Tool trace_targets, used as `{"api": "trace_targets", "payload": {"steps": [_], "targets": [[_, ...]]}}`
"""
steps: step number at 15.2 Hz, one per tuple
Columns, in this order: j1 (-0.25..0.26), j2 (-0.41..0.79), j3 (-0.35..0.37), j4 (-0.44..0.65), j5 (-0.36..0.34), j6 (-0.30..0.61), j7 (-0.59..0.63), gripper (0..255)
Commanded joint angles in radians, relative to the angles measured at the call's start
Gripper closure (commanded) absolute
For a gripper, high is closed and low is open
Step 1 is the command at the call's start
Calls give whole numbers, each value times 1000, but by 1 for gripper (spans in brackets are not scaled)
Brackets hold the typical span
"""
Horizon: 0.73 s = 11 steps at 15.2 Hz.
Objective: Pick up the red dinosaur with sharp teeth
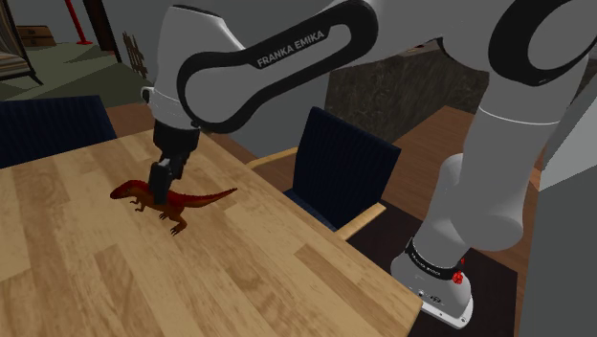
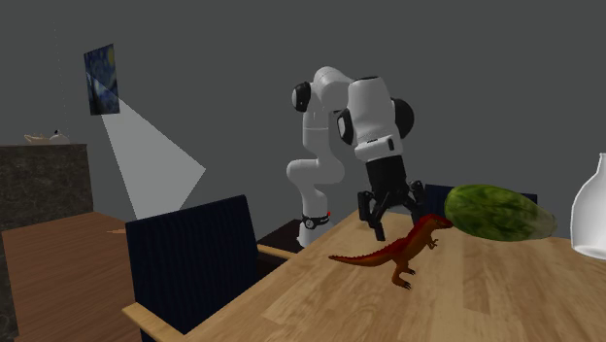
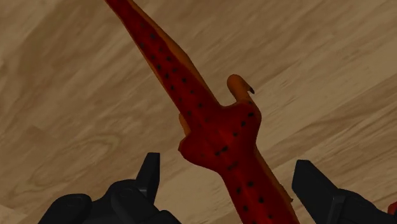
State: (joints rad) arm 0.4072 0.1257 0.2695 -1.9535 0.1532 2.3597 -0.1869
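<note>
A red dinosaur (image 1: 182,203) with dark spots and orange legs stands on the wooden table (image 1: 115,278), its long tail pointing toward the shoulder view's right. My black gripper (image 1: 161,184) hangs just over its back, open. In the second exterior view the gripper (image 2: 398,220) straddles the dinosaur (image 2: 393,255) behind its neck. In the wrist view the dinosaur's body (image 3: 222,137) runs between the two fingers (image 3: 151,175), with a small gap on each side. Neither finger touches it.
A large green melon-like object (image 2: 497,212) and a white vase (image 2: 590,209) stand on the table beyond the dinosaur. Dark blue chairs (image 1: 344,163) sit along the table's edges (image 2: 194,255). The arm's stand (image 1: 435,278) is at the table's corner.
</note>
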Motion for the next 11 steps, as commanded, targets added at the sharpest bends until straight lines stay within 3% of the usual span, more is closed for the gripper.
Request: {"api": "trace_targets", "payload": {"steps": [1, 7, 8, 11], "targets": [[3, 17, 2, -3, -3, 22, -3, 0], [5, 43, 2, -35, -3, 79, -9, 0], [4, 41, 2, -37, -2, 78, -10, 255], [5, 41, 2, -36, -3, 78, -10, 255]]}}
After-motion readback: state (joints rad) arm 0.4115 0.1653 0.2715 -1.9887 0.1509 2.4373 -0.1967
